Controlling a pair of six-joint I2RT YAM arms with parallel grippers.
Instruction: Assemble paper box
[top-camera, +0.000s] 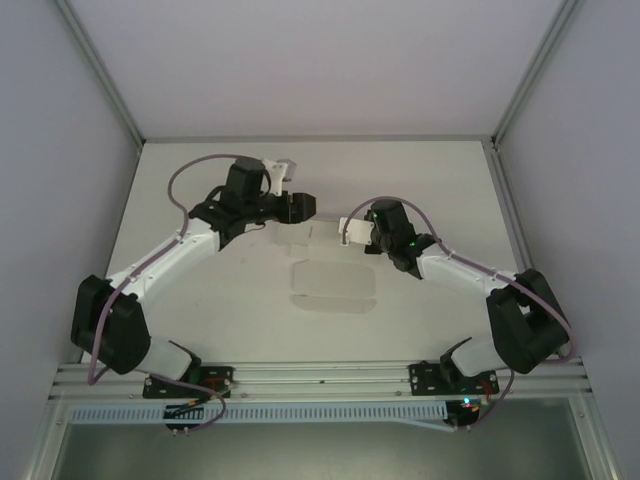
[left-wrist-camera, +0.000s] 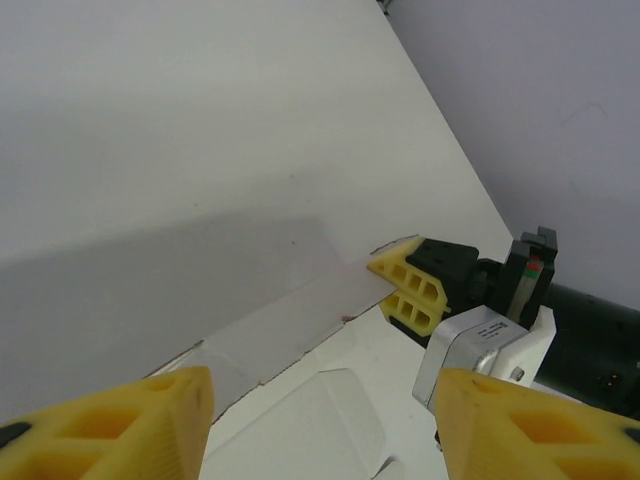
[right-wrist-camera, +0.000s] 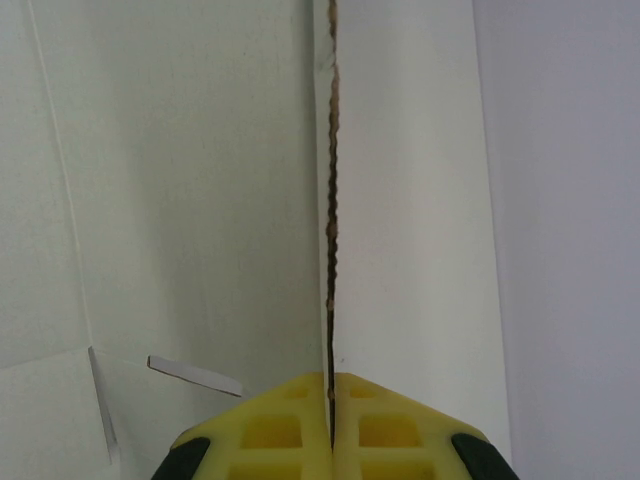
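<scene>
Right hand (right-wrist-camera: 331, 388) is clamped on a raised flap edge of the paper box (top-camera: 333, 287), rest flat on the tabletop (top-camera: 440, 180); left hand (left-wrist-camera: 320, 395), open & hovering nearby, should brace the crease w/o crumpling.

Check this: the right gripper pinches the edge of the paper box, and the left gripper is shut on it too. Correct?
No. The right gripper pinches the paper box edge, but the left gripper is open, as the left wrist view shows.

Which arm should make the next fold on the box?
Left, probably. The right gripper is shut on a raised panel of the paper box, holding it; the left gripper is open, facing that panel.
</scene>
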